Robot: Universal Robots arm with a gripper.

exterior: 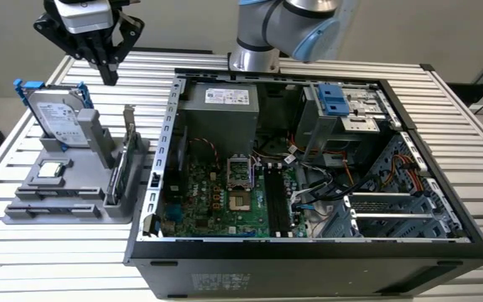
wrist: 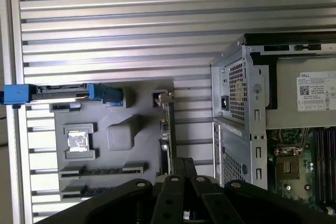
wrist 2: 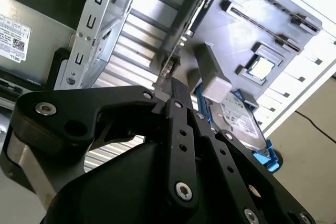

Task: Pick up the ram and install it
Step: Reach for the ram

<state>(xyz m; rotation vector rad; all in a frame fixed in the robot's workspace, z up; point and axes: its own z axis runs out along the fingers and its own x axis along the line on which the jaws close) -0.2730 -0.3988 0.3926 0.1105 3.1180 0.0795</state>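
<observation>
Currently on the slatted table (exterior: 57, 264): one open computer case (exterior: 309, 250) lying on its side, and one grey rack (exterior: 23, 217) just beside it on the exterior view's left.

Gripper (exterior: 109, 77): hangs high above the rack, over the upright card. Its fingers are pressed together, with nothing between them and touching nothing. In both wrist views the tips (wrist 2: 167, 85) (wrist: 181, 160) point toward the bracket end of the upright card (exterior: 117, 170).

Rack contents:
- Hard drive, silver with blue rails, standing tilted at the far end.
- Processor chip (exterior: 51, 168), lying flat in a square recess.
- Upright card with a metal bracket, along the edge nearest the case.
- Ram (wrist: 102, 170): seemingly the thin dark strip on edge in the long slot next to the chip, on the side away from the hard drive, though it is hard to make out.

Case contents:
- Green motherboard (exterior: 216, 201).
- Grey power supply (exterior: 221, 113).
- Black memory slots (exterior: 279, 201).
- Loose cables.

The arm (exterior: 283, 25) rises behind the case.
</observation>
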